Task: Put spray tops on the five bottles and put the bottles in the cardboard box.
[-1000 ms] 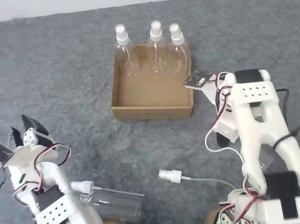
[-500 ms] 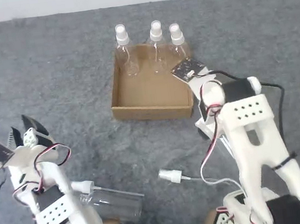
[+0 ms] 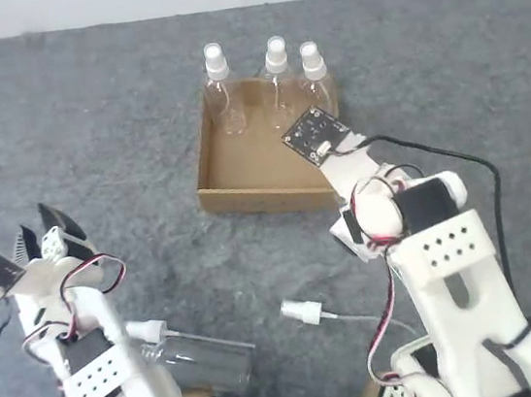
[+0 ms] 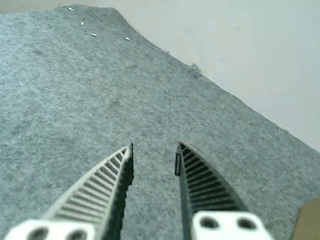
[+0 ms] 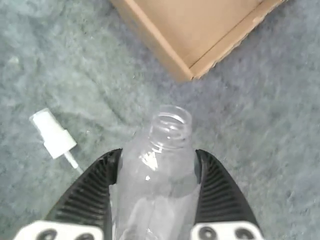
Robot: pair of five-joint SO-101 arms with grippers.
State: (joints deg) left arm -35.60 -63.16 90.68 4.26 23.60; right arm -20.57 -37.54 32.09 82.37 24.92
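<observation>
A clear, uncapped bottle [image 5: 161, 175] with a threaded neck is clamped by the right gripper [image 5: 159, 154] near a corner of the cardboard box [image 5: 200, 35] — a loose white spray top [image 5: 52, 135] lies on the grey carpet [image 4: 75, 75] nearby. The left gripper [image 4: 154, 150] is held partly open, empty.

Grey felt table [image 3: 88, 114] with cardboard box [image 3: 266, 198], spray top [image 3: 302, 311], capped bottle [image 3: 203, 358].

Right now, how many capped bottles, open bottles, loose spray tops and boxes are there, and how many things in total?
3 capped bottles
2 open bottles, one in the right tool
2 loose spray tops
1 cardboard box
Total: 8
</observation>
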